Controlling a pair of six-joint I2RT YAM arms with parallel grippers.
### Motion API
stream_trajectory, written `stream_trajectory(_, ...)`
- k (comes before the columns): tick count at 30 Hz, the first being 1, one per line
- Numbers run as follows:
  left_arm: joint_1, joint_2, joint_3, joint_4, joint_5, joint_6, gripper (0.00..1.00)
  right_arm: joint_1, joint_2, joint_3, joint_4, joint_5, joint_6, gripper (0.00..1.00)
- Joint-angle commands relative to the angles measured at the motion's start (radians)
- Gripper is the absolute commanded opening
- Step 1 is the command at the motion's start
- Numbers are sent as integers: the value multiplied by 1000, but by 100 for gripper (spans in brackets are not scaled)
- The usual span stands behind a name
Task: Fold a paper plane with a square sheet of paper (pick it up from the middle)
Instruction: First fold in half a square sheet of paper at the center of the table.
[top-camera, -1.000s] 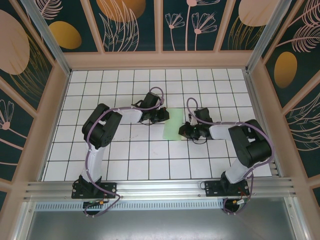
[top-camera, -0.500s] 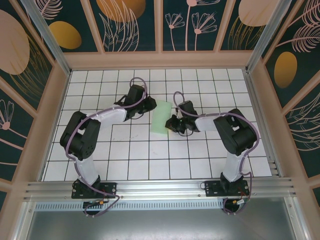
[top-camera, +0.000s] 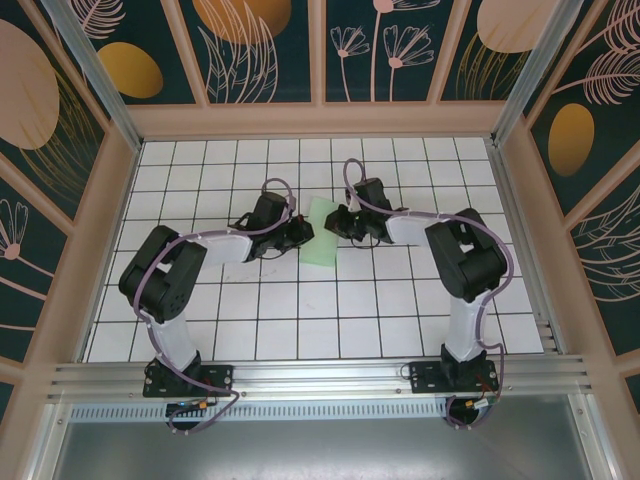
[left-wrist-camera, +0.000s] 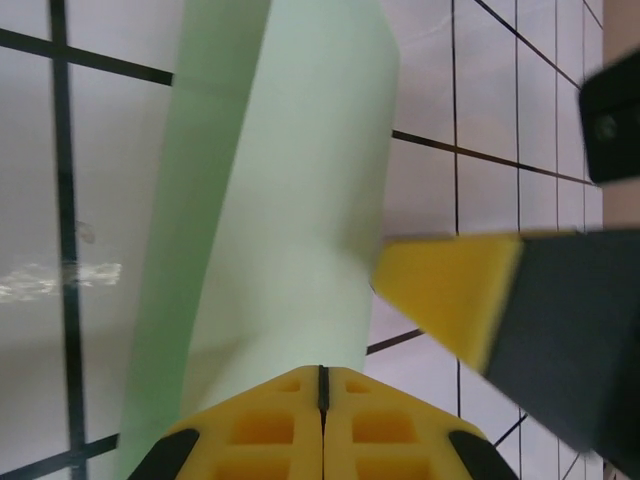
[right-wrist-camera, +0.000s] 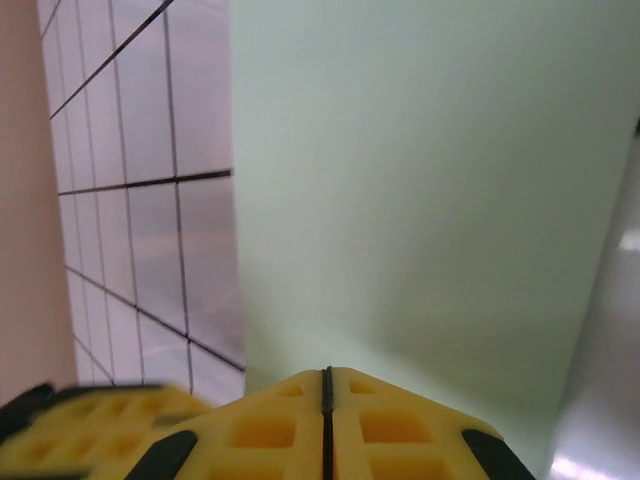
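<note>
**Location.** The square sheet of paper (top-camera: 322, 245) is found near the middle of the tabletop (top-camera: 300, 310), slightly toward the far edge. It is presented as a narrow strip. In the left wrist view a darker band is seen along one long side of it, so a first lengthwise fold is judged to be in place.

**Tool state.** The strip is flanked by the left tool (top-camera: 301, 236) at its left long edge and by the right tool (top-camera: 338, 222) at its right long edge, nearer the far end. Both tools are seen closed, with the fingertips pressed together and no gap. Each closed tip is met by the paper, but it cannot be told whether a layer is pinched or merely pressed.

**Change.** Compared with one second earlier, the strip is displaced toward the far and left edges of the tabletop, and both tools are displaced with it. The right tool is brought from the strip's near end toward its far end.

**Consequence.** The strip is judged to be repositioned as one piece, so contact is taken as maintained. No pointed nose is formed yet, so the task is judged to be at an early stage.
</note>
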Motion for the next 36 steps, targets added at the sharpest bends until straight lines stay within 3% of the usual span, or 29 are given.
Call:
stream_trajectory(1, -23, 1, -7, 48, 27, -31, 7, -13, 57, 56, -87, 15, -69, 9)
stream_trajectory(7, -56, 10, -21, 47, 6, -61, 5, -22, 75, 39, -86, 31, -53, 9)
stream_trajectory(18, -101, -22, -104, 69, -5, -101, 3, 47, -51, -162, 86, 88, 282, 9)
stream_trajectory(30, -128, -8, -106, 100, 23, -114, 0, 20, -159, -224, 89, -11, 21, 1)
stream_trajectory(36, -134, 12, -90, 110, 47, -116, 0, 11, -126, -210, 47, -60, -23, 0)
